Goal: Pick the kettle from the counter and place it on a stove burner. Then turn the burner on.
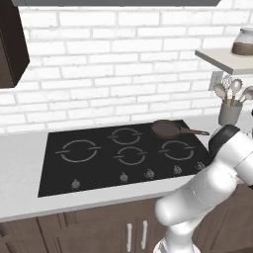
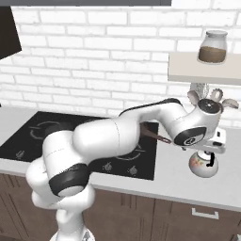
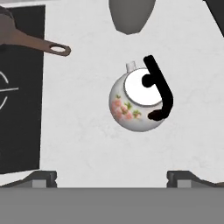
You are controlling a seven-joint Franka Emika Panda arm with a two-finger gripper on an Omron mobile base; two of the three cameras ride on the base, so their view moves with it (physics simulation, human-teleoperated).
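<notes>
My hand [image 3: 112,177] hangs over the kettle [image 3: 139,98], fingers spread wide and empty. The kettle stands on the counter [image 3: 87,131], right of the cooktop [image 3: 22,87]. I judge this the reach before the pick: next, drop and close on the black handle [image 3: 159,87]. A utensil pot [image 3: 131,15] stands near behind it; mostly bare counter elsewhere.
</notes>
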